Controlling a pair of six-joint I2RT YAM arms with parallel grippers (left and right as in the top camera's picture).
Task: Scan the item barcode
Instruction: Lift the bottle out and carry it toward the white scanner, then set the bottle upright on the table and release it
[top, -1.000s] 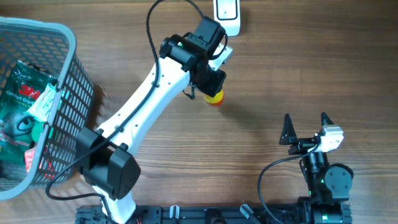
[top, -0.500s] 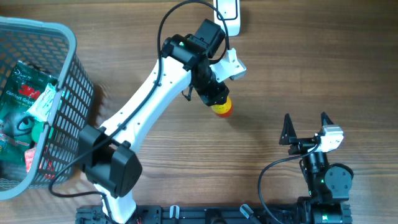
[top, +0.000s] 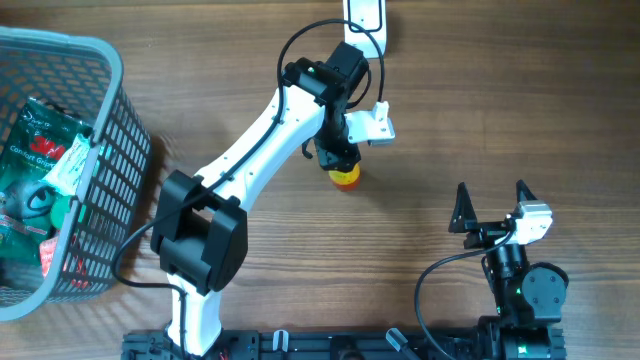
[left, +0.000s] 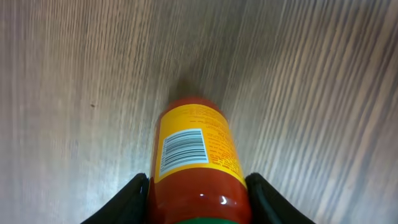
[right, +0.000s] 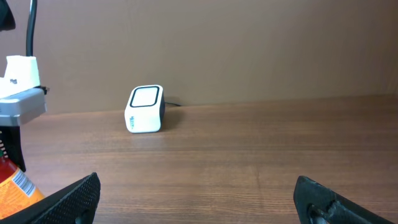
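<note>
Left fingers (left: 132, 198): clenched on the bottle (left: 194, 163), one dark finger on each side of its body near the lower edge of the left wrist view.
Bottle: red, with a yellow label; it hangs from the left arm (top: 262, 140) with its far end pointing down at the desk (top: 500, 90). From overhead only its red and yellow end (top: 345, 177) shows under the wrist.
Bottle and desk: a dark shadow lies on the wood right at the far end of the bottle; I cannot tell whether the two touch.
Barcode (left: 183, 150): a white patch with black bars on the yellow label, turned up toward the wrist camera.
Scanner (top: 364, 18): a small white box at the far edge of the desk, near the bottle but apart from it. In the right wrist view it (right: 145, 109) stands upright with its pale window on top.
Right fingers (right: 71, 198): released and spread wide, nothing between them, high over the near right part of the desk (top: 461, 212), well apart from the bottle.
Basket (top: 110, 60): grey mesh, at the left edge of the desk, holding green and red packets (top: 40, 140).
Desk: brown wood grain.
</note>
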